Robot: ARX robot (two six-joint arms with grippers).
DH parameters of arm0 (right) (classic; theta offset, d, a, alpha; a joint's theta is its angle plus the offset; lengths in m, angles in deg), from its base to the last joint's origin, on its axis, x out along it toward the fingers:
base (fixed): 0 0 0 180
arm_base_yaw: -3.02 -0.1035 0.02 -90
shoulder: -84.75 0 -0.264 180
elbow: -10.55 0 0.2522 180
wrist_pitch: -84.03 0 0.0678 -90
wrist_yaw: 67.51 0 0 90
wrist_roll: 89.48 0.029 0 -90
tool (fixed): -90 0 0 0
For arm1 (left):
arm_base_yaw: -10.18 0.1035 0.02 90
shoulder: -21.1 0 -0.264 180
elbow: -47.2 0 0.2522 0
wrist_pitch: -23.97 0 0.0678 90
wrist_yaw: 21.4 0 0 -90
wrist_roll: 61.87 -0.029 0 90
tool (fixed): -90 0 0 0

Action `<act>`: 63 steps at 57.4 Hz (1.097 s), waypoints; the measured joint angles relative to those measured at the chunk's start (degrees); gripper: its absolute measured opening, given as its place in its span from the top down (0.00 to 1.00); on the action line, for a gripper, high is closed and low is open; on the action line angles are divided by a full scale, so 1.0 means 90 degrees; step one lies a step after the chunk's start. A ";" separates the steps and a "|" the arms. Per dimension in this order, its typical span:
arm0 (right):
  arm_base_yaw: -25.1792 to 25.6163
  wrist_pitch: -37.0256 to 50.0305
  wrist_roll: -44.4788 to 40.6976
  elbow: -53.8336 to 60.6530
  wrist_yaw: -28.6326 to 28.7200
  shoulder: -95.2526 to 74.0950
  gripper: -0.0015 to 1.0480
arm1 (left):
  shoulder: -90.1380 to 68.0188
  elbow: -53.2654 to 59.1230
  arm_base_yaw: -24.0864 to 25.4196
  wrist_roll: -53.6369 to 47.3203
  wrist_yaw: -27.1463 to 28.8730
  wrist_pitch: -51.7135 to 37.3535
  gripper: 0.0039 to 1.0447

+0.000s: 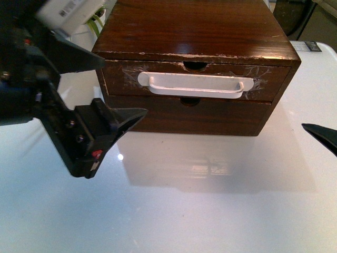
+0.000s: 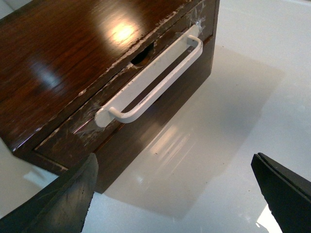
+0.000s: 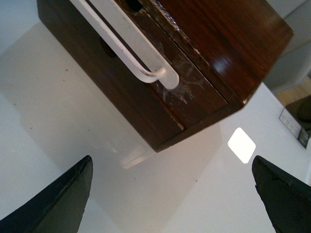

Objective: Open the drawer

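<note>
Glossy dark wooden drawer (image 1: 195,79), scratched; glossy white table (image 1: 210,211).

On the table (image 1: 210,211), chest (image 1: 195,26) at 12 o'clock, drawer (image 1: 266,83) above the lower front (image 1: 221,117); left gripper (image 1: 125,87) at 9, right gripper (image 3: 172,165) at 3.

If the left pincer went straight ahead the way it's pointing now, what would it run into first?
Most likely the front of the wooden box: the left pincer, open, aims toward the left end of the drawer, near the white handle. Depth is unclear, though.
</note>
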 joint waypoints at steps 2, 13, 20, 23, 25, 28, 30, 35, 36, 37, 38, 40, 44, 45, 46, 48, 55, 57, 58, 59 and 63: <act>-0.0056 0.0015 -0.0158 -0.0177 0.0053 -0.0262 0.09 | -0.0304 -0.0206 0.0000 -0.0223 -0.0029 -0.0005 0.08; -0.0260 0.0087 -0.0869 -0.0869 0.0355 -0.1392 0.09 | -0.1129 -0.0869 -0.0012 -0.1001 -0.0112 0.0112 0.08; -0.0386 -0.0053 -0.1304 -0.1333 0.0534 -0.2004 0.09 | -0.1613 -0.1333 -0.0029 -0.1513 -0.0270 0.0313 0.08; -0.0459 -0.0104 -0.1477 -0.1498 0.0585 -0.2237 0.09 | -0.1814 -0.1542 -0.0049 -0.1705 -0.0330 0.0367 0.08; -0.0486 -0.0126 -0.1537 -0.1554 0.0610 -0.2329 0.09 | -0.1882 -0.1630 -0.0063 -0.1773 -0.0372 0.0406 0.08; -0.0520 -0.0151 -0.1598 -0.1627 0.0656 -0.2441 0.09 | -0.1970 -0.1734 -0.0090 -0.1846 -0.0408 0.0449 0.08; -0.0544 -0.0165 -0.1630 -0.1681 0.0678 -0.2516 0.09 | -0.2047 -0.1831 -0.0117 -0.1936 -0.0447 0.0495 0.08; -0.0597 -0.0236 -0.1729 -0.1817 0.0736 -0.2693 0.09 | -0.2161 -0.1987 -0.0160 -0.2106 -0.0512 0.0622 0.08; -0.0610 -0.0253 -0.1744 -0.1851 0.0743 -0.2737 0.09 | -0.2186 -0.2028 -0.0172 -0.2147 -0.0512 0.0648 0.08; -0.0612 -0.0260 -0.1753 -0.1868 0.0743 -0.2756 0.09 | -0.2203 -0.2045 -0.0180 -0.2169 -0.0517 0.0663 0.08; -0.0622 -0.0270 -0.1770 -0.1904 0.0746 -0.2803 0.09 | -0.2237 -0.2084 -0.0192 -0.2212 -0.0534 0.0695 0.08; -0.0629 -0.0301 -0.1795 -0.1962 0.0750 -0.2866 0.09 | -0.2280 -0.2137 -0.0209 -0.2276 -0.0566 0.0748 0.08; -0.0639 -0.0384 -0.1880 -0.2123 0.0767 -0.3021 0.09 | -0.2421 -0.2273 -0.0253 -0.2414 -0.0631 0.0872 0.08; -0.0641 -0.0393 -0.1889 -0.2142 0.0770 -0.3038 0.09 | -0.2446 -0.2290 -0.0257 -0.2441 -0.0639 0.0886 0.08; -0.0646 -0.0413 -0.1899 -0.2178 0.0770 -0.3067 0.09 | -0.2477 -0.2324 -0.0270 -0.2458 -0.0653 0.0911 0.08; -0.0651 -0.0469 -0.1921 -0.2256 0.0787 -0.3123 0.09 | -0.2574 -0.2407 -0.0294 -0.2516 -0.0668 0.0962 0.08; -0.0663 -0.0571 -0.2008 -0.2446 0.0818 -0.3228 0.09 | -0.2747 -0.2584 -0.0345 -0.2611 -0.0675 0.1035 0.08; -0.0665 -0.0602 -0.2023 -0.2489 0.0818 -0.3252 0.09 | -0.2788 -0.2635 -0.0359 -0.2625 -0.0678 0.1047 0.08; -0.0668 -0.0614 -0.2030 -0.2506 0.0823 -0.3257 0.09 | -0.2807 -0.2669 -0.0372 -0.2645 -0.0680 0.1056 0.08; -0.0670 -0.0639 -0.2038 -0.2533 0.0833 -0.3269 0.09 | -0.2824 -0.2684 -0.0376 -0.2647 -0.0680 0.1064 0.08; -0.0695 -0.0678 -0.2062 -0.2611 0.0848 -0.3339 0.09 | -0.2900 -0.2786 -0.0408 -0.2686 -0.0702 0.1115 0.08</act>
